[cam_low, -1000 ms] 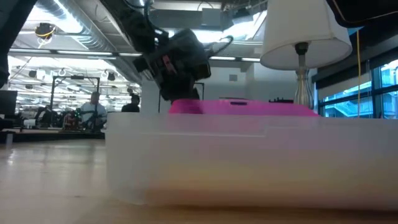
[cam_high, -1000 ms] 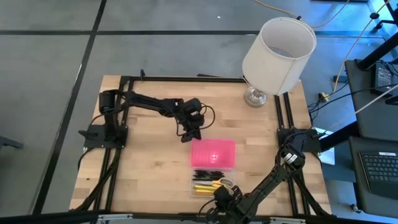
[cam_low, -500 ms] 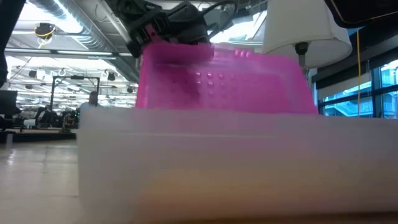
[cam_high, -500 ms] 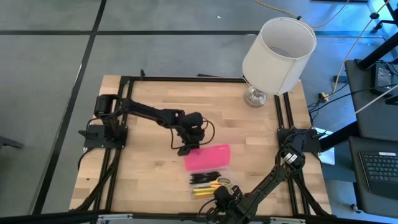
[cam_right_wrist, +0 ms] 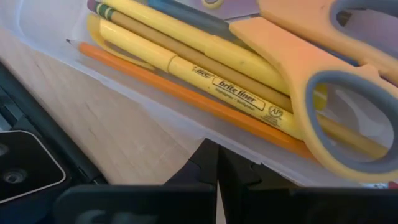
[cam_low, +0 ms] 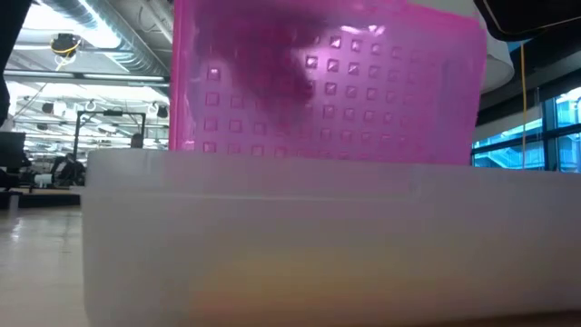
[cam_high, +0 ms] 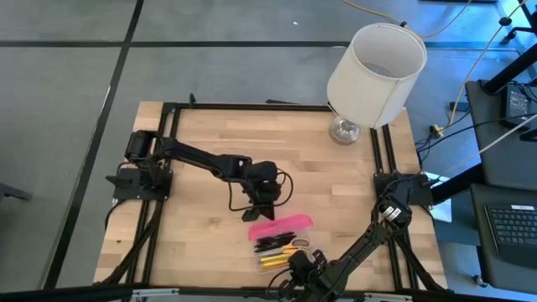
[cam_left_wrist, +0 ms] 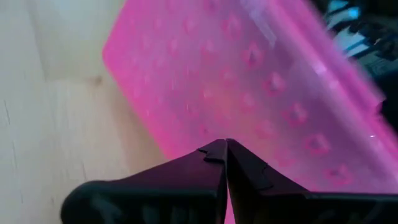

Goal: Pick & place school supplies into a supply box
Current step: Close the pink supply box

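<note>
The supply box has a clear base near the table's near edge and a pink dotted lid standing tilted over it, hinged along the far side. Inside lie black pens, yellow pens and a pencil, and yellow-handled scissors. My left gripper is shut and sits on the far side of the lid. My right gripper is shut at the base's near wall. In the low view the lid rises above the base and partly screens my left gripper. My left gripper pushes with its shut fingertips against the outer face of the pink lid, coming from the table's far side and slanting down. The lid stands tilted on its hinge edge above the base. My right gripper has its shut fingertips up against the clear near wall of the base, pointing steeply down at the table's near side. The base rests flat on the table.
A white-shaded lamp stands at the far right corner. Bare wood lies to the left of the box and between the box and the lamp. Black frame rails run along the table's sides.
My left gripper moved toward the table's near edge, staying shut. It pushed the pink lid from lying flat and open behind the base up onto its hinge edge, so the lid now stands tilted over the base. The box looms larger in the low view.
</note>
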Action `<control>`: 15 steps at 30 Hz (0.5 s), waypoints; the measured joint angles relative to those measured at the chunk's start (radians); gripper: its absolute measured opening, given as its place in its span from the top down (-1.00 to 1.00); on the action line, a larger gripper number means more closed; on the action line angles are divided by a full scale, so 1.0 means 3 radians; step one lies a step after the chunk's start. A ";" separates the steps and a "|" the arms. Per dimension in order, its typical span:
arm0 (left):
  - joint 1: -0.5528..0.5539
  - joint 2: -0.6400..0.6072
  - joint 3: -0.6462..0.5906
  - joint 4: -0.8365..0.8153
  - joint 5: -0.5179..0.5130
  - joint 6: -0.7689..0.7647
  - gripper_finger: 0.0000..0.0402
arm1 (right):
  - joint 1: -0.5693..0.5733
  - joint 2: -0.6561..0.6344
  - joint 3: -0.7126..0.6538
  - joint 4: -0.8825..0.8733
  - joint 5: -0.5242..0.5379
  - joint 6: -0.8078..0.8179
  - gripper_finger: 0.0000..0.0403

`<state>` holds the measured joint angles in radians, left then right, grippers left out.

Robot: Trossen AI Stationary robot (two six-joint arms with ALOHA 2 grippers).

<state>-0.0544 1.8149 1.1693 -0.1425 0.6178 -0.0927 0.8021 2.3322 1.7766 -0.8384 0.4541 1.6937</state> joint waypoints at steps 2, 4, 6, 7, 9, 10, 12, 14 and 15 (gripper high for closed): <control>-0.0037 0.0000 0.0096 -0.0016 -0.0003 -0.0001 0.99 | 0.0000 0.0000 -0.0001 0.0001 0.0000 0.0000 0.98; -0.0097 -0.0001 0.0159 -0.0029 0.0000 -0.0007 0.99 | 0.0000 0.0000 -0.0001 0.0002 0.0000 -0.0002 0.98; -0.0164 -0.0001 0.0176 -0.0038 -0.0004 -0.0049 0.99 | 0.0000 0.0000 -0.0001 0.0002 0.0000 -0.0016 0.98; -0.0196 -0.0001 0.0177 -0.0037 -0.0004 -0.0069 0.99 | 0.0002 0.0001 -0.0001 0.0002 -0.0001 -0.0018 0.98; -0.0265 -0.0001 0.0178 -0.0037 -0.0009 -0.0104 0.99 | 0.0020 0.0004 -0.0001 0.0000 0.0002 -0.0014 0.98; -0.0300 -0.0001 0.0178 -0.0037 -0.0023 -0.0131 1.00 | 0.0027 0.0005 -0.0002 0.0000 0.0016 -0.0014 0.98; -0.0371 -0.0001 0.0178 -0.0037 -0.0101 -0.0171 0.99 | 0.0042 0.0006 -0.0002 0.0000 0.0024 -0.0014 0.98; -0.0438 -0.0001 0.0178 -0.0037 -0.0250 -0.0172 0.99 | 0.0045 0.0006 -0.0002 0.0000 0.0034 -0.0015 0.98; -0.0467 -0.0001 0.0178 -0.0037 -0.0310 -0.0173 0.99 | 0.0045 0.0006 -0.0002 0.0000 0.0037 -0.0015 0.98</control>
<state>-0.1944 1.8145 1.2228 -0.1535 0.5248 -0.1446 0.8156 2.3341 1.7760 -0.8383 0.4653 1.6892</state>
